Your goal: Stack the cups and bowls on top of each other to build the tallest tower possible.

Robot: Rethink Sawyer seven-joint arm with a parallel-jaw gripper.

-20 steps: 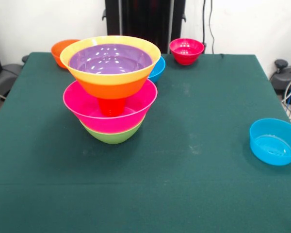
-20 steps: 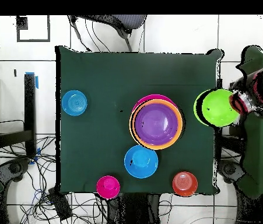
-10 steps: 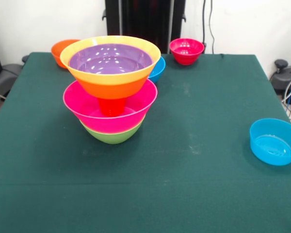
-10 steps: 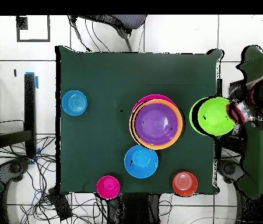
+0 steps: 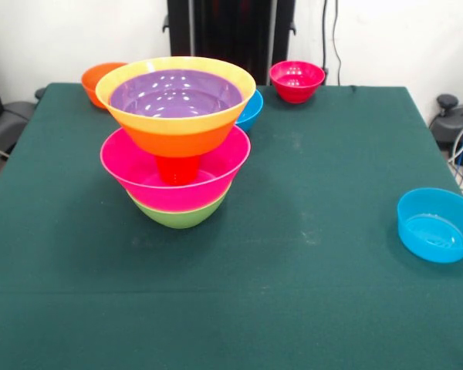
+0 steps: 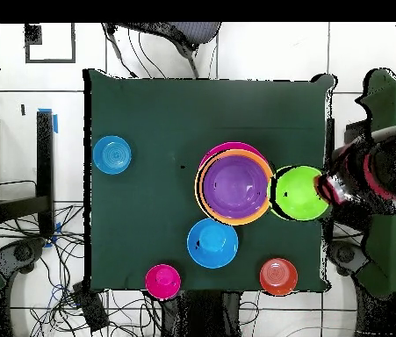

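The jaws show only in the overhead view. The tower (image 5: pixel 176 139) stands left of centre on the table (image 5: pixel 309 293): a green bowl (image 5: pixel 177 216) lowest, pink above, an orange cup (image 5: pixel 177 168), then a large orange bowl cradling a glossy purple one. In the overhead view the robot's gripper (image 6: pixel 342 186) holds a bright green bowl (image 6: pixel 299 193) beside it.
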